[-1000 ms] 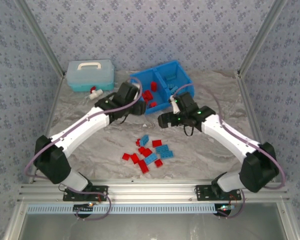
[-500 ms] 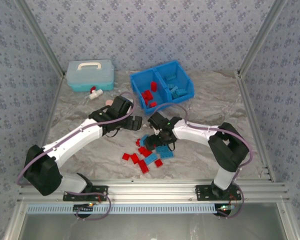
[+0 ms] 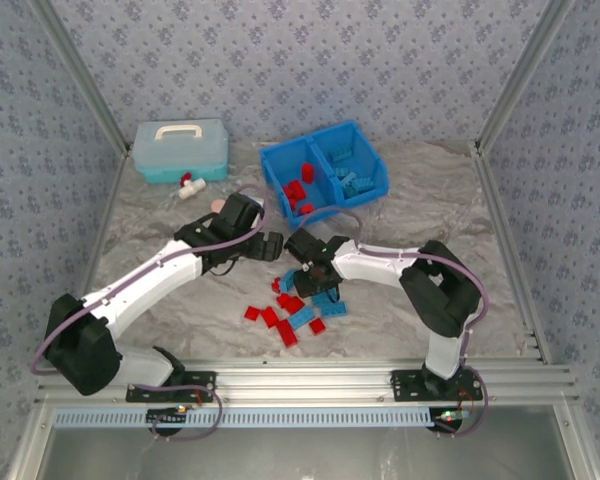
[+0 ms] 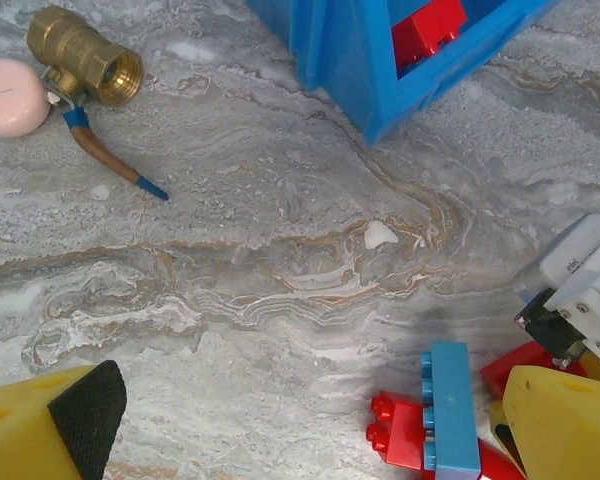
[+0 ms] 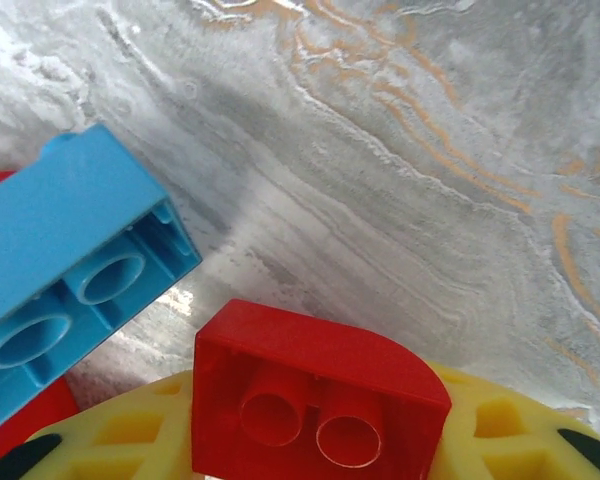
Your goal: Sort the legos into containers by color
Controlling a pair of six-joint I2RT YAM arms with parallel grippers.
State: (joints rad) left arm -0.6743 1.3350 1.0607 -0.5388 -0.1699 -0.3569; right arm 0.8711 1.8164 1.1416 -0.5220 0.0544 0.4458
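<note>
Loose red and light blue legos (image 3: 298, 310) lie in a pile at the table's centre front. My right gripper (image 3: 312, 276) is down at the pile's top edge, shut on a red lego (image 5: 310, 360) that sits between its yellow fingers (image 5: 500, 430); a light blue lego (image 5: 70, 250) lies just beside it. My left gripper (image 3: 271, 246) hovers open just left of the pile, with bare table between its fingers (image 4: 70, 420) and a blue lego on a red one (image 4: 450, 415) near its right finger. The blue bin (image 3: 280, 165) holds red legos (image 3: 298, 187) in its left compartment and blue ones (image 3: 353, 178) in its right.
A teal case with a white handle (image 3: 180, 150) stands at the back left. A brass fitting (image 4: 85, 60) and a pink disc (image 4: 5, 82) lie between the case and my left arm. Metal frame posts rise at both back corners.
My right arm swung from the bin down to the pile and closed on a red lego. My left gripper drew back from the bin's left compartment toward the pile and opened wide.
</note>
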